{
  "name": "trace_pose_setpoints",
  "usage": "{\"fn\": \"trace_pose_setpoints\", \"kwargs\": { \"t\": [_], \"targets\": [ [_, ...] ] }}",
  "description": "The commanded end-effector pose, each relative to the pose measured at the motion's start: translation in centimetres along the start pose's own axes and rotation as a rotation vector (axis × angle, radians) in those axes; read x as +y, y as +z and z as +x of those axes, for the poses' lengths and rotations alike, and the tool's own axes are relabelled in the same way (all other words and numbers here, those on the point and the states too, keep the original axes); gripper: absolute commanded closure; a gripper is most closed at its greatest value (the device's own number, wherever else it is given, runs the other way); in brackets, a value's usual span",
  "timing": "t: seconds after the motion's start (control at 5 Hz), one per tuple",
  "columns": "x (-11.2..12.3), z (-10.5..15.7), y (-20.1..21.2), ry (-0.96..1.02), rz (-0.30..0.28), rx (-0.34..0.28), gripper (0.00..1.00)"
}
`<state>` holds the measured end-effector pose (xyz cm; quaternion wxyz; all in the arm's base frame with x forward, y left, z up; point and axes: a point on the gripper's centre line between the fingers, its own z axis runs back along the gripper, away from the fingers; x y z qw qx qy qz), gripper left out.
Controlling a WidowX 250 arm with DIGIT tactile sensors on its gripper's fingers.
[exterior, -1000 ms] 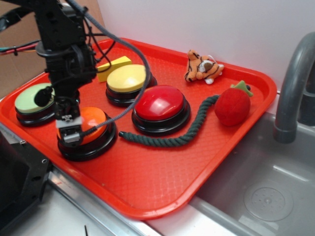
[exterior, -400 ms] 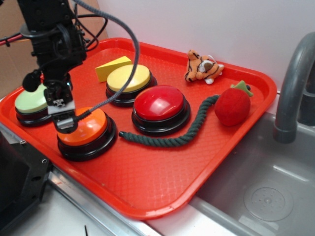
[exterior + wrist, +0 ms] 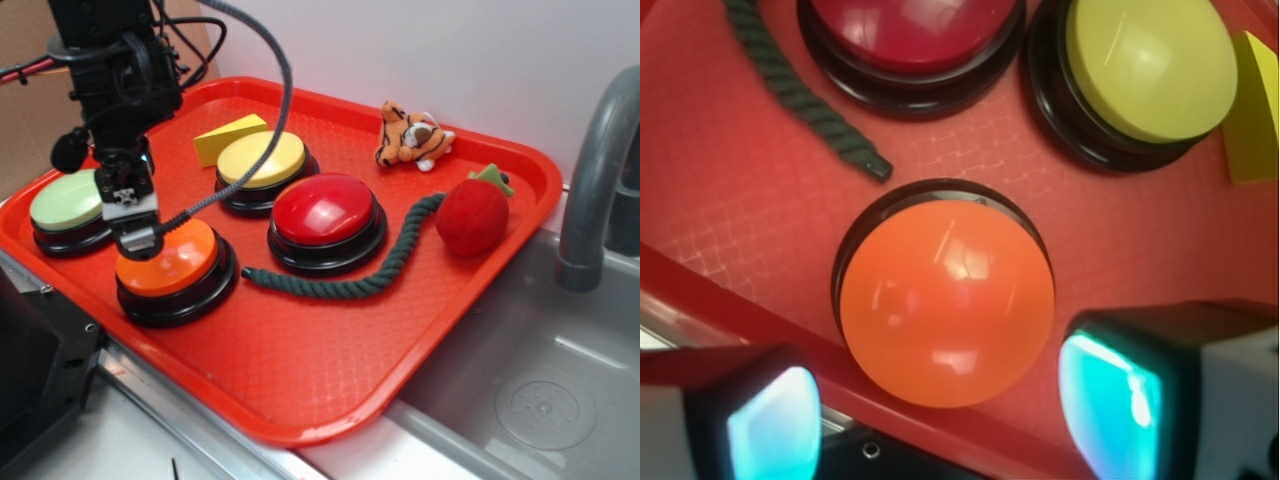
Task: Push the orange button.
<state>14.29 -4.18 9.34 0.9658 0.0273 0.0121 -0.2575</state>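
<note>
A: Where is the orange button [image 3: 168,258] placed?

B: At the near-left corner of the red tray [image 3: 330,370], on its black base. The green button [image 3: 68,200] is seen just beside it at the left edge, the yellow button [image 3: 261,159] behind it, the red button [image 3: 323,209] to its right. The free end of the dark green rope [image 3: 345,283] is laid near its base, not touching.

A: And the gripper [image 3: 137,240]?

B: It is held over the back-left edge of the orange dome. In the exterior view the tip is raised well clear of the surface; there is no contact. In the wrist view the whole dome [image 3: 946,305] is seen between the two pads [image 3: 1110,400], with none of it covered.

A: Jaws?

B: They are spread apart, nothing is held between them.

A: Can the press be counted as done?

B: It cannot be told from these pictures. The dome is not visibly sunk into its base. By judgement the gripper is moving up from the button and the push itself is either still to come or not shown; a clear downward press on the dome is what remains.

A: Anything else to be logged?

B: A yellow wedge block [image 3: 228,138] behind the yellow button, a tiger plush [image 3: 412,137] and a red strawberry plush [image 3: 472,213] at the far side of the tray. A grey faucet [image 3: 598,180] and a sink [image 3: 540,400] are seen at the right. None of them is in the way of the press.
</note>
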Motion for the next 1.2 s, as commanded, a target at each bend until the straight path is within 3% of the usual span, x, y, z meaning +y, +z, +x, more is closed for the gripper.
{"fn": "trace_pose_setpoints", "kwargs": {
  "t": [0.0,1.0],
  "targets": [
    [0.3,0.7,1.6,0.015,0.007,-0.045,0.00],
    [-0.9,2.3,3.9,-0.007,0.014,-0.043,0.00]
  ]
}}
